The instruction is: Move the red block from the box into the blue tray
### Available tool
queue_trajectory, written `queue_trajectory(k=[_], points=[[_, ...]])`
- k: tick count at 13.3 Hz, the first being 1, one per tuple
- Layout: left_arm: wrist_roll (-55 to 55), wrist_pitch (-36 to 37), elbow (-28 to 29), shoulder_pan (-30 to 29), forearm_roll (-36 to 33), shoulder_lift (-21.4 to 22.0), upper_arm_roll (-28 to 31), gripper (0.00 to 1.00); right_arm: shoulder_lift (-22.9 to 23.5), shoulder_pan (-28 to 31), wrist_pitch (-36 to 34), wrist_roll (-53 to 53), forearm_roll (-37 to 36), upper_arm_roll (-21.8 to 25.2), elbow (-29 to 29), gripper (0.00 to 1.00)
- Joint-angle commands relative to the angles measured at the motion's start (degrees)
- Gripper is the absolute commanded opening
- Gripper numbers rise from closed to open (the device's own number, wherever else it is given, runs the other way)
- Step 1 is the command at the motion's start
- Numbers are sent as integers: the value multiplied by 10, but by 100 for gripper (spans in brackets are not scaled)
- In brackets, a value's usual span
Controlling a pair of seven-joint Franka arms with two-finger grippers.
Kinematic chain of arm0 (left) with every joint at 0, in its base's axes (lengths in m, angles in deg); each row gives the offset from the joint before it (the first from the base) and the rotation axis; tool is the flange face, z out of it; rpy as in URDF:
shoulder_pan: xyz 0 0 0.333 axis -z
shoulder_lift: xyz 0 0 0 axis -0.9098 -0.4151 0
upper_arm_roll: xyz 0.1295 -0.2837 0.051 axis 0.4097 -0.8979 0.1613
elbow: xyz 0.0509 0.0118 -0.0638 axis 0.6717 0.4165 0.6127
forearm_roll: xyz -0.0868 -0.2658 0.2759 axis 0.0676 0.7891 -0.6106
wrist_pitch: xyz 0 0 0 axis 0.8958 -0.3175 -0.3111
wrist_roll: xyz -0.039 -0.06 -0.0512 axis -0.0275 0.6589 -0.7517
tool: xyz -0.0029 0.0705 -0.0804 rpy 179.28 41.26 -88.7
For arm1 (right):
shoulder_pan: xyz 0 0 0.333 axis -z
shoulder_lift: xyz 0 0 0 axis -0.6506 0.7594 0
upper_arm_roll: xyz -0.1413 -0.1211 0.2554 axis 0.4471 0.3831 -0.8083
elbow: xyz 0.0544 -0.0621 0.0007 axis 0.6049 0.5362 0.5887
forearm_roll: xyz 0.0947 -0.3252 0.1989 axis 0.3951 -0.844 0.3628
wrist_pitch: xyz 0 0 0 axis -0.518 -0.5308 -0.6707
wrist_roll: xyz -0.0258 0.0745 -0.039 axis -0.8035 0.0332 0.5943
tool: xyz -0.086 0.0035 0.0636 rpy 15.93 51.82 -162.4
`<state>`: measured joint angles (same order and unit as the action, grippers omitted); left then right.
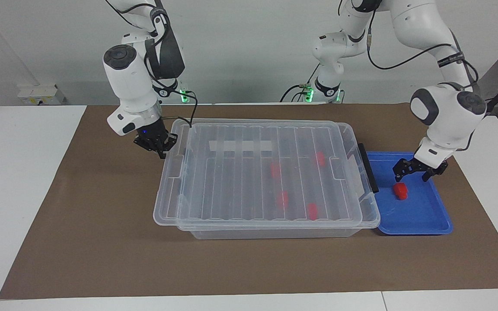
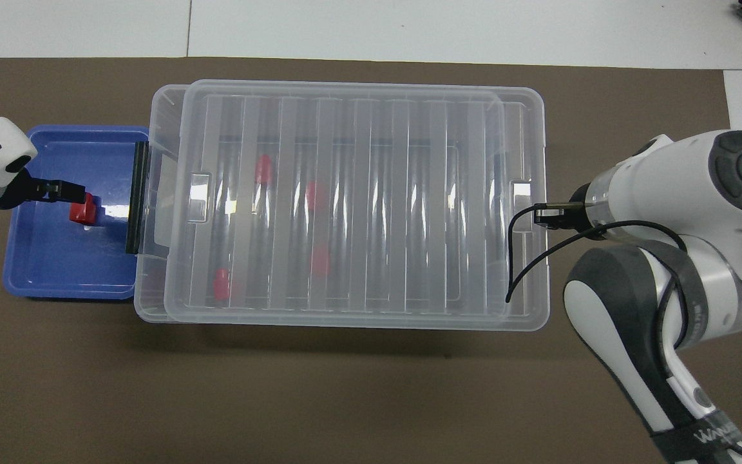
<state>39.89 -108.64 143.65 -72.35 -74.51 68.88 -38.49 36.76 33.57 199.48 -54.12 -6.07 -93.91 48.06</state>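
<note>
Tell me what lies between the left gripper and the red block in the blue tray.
Nothing: in the facing view the left gripper, open, hangs just over the red block, which rests on the blue tray, with only bare tray floor beneath.

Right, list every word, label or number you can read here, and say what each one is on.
"WA...": white lettering on the right arm's band in the overhead view; the rest is blurred and cut off.
Left arm's band: white print, too small to read.
White tape strip on the lid: blank.
Pale panel on the end of the box: no text shows.
</note>
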Motion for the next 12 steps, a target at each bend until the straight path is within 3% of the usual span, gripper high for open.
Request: queue_trajectory(k=[1,6,9,12], points=[[-22,92,-32,10,8,47,3,100,-2,-16,24,13,9,-1,15,0],[-25,199,-41,14,8,174,8,100,-2,-29,25,21,9,-1,14,0],[-24,353,-198,11,6,127,9,100,-2,-29,25,21,9,-1,13,0],[-24,411,-254,13,3,110,7,100,-2,-29,25,20,9,-2,11,0]])
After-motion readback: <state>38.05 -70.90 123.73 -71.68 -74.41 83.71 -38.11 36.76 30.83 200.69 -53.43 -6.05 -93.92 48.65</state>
